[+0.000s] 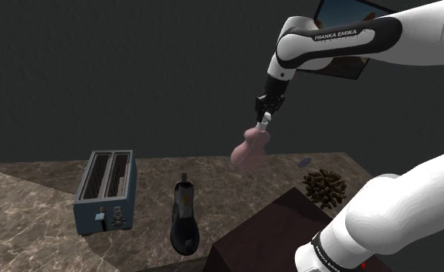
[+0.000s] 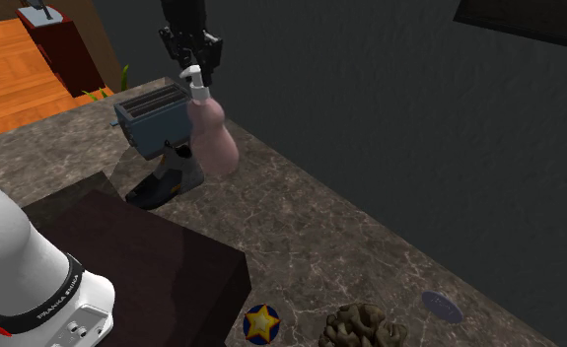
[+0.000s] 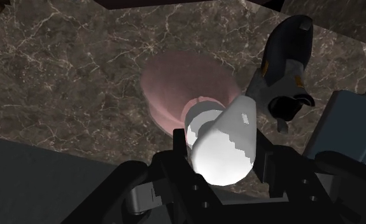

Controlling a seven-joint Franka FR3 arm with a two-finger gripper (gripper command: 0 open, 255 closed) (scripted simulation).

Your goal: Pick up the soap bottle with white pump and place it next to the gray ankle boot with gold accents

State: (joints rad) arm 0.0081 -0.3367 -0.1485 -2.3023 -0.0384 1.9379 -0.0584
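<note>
— How was the claw [image 1: 264, 113] found?
— It was pinched on the white pump [image 3: 221, 147]; the pink soap bottle [image 1: 250, 151] was held hanging tilted just beneath it, lifted off the marbled counter [image 1: 35, 193]; the grey boot [image 1: 184, 220] was seen lower, off to one side.

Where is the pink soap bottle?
In the shoulder view the soap bottle is held by the gripper at its white pump, near the back edge of the counter, right of the boot.
</note>
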